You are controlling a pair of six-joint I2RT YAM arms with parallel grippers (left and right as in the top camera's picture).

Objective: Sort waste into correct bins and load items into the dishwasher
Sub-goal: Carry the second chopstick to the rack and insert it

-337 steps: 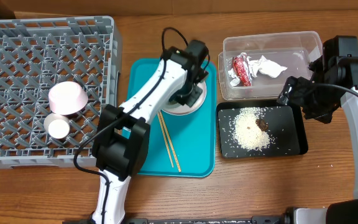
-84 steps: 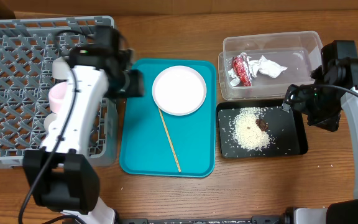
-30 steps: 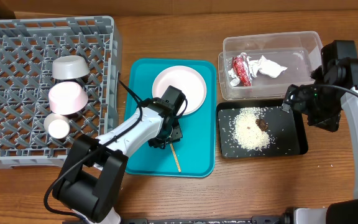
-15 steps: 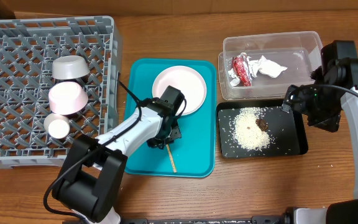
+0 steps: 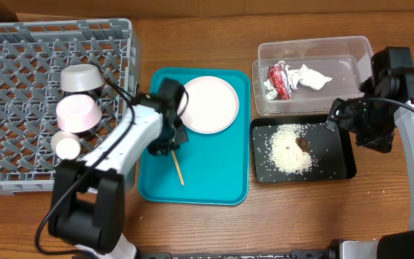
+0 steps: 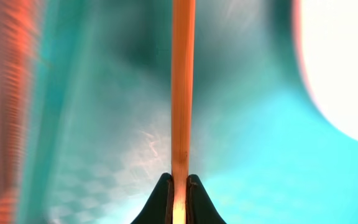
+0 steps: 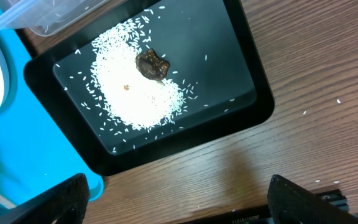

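Wooden bench [image 5: 300, 216], left to right: dish rack [image 5: 20, 86] holds grey-green bowl [image 5: 81, 78], pink bowl [image 5: 77, 113], cup [image 5: 67, 147]; left claw [image 6: 178, 183] pinched narrow on chopsticks [image 6: 182, 93], free end over teal tray [image 5: 221, 173] beside plate [image 5: 207, 104]; right claw [image 7: 182, 199] spread wide, empty, near black tray [image 5: 351, 155] of rice [image 5: 287, 147]

Risk: thin sticks gripped near the middle may swivel or slip; tip may snag rack wall

Left wrist view shows pinch close, blurred; overhead shows rack and stick's reach; one stick or pair, cannot tell
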